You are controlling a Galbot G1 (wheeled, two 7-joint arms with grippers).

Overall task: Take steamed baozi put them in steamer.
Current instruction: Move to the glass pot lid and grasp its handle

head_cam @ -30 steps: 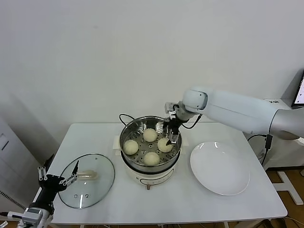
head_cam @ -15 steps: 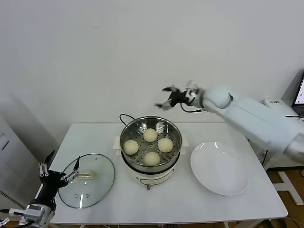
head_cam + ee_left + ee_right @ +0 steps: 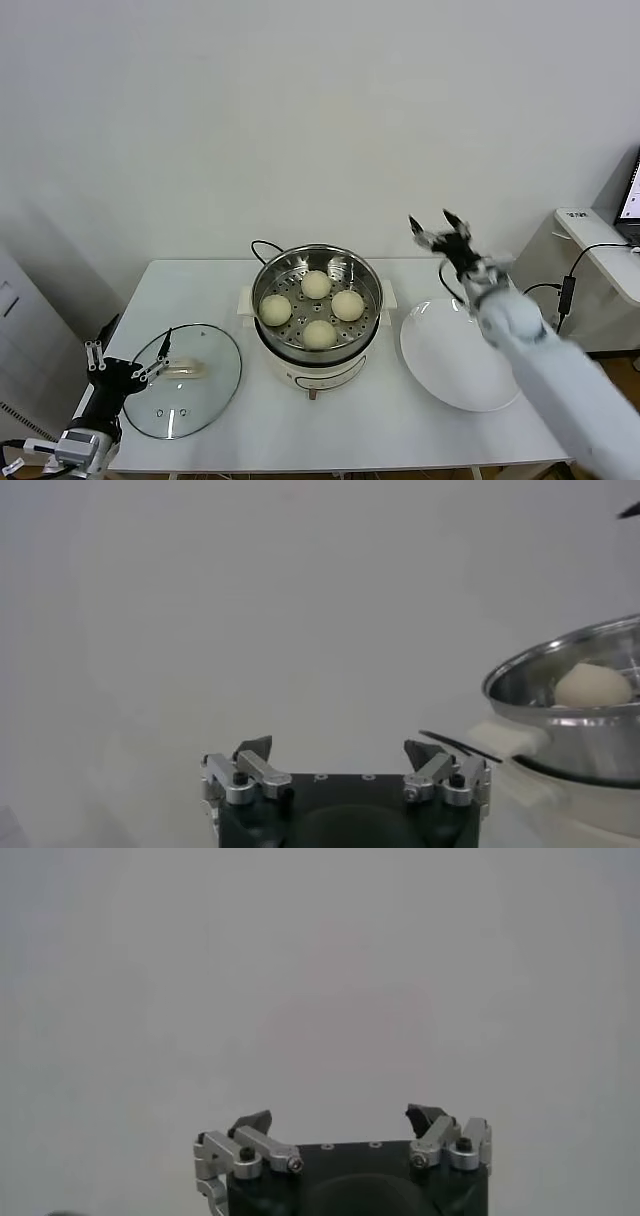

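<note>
The fingers (image 3: 447, 222) of the right gripper (image 3: 437, 226) are spread wide with nothing between them, raised in the air above the far edge of the white plate (image 3: 462, 353) and pointed up toward the wall; in the right wrist view the same gripper (image 3: 340, 1120) is seen against bare wall only. The left gripper (image 3: 130, 367) is held up in the air at the near left corner of the bench (image 3: 400, 425), higher than the glass lid (image 3: 183, 378), its fingers (image 3: 160, 351) parted and empty; no fingertip touches the lid's rim.

Four steamed baozi (image 3: 318, 309) are seated on the perforated floor of the steamer (image 3: 268, 275), apart from one another, one toward each side of the basket. One bun (image 3: 594, 684) is seen over the steel rim in the left wrist view. The steamer is set on a white pot base (image 3: 318, 372) in the middle of the bench, with a black cord (image 3: 262, 245) running behind it.

The bench is white and plain, backed by a pale, unmarked wall (image 3: 300, 120). At the right, a white side surface (image 3: 600, 245) is partly seen.
</note>
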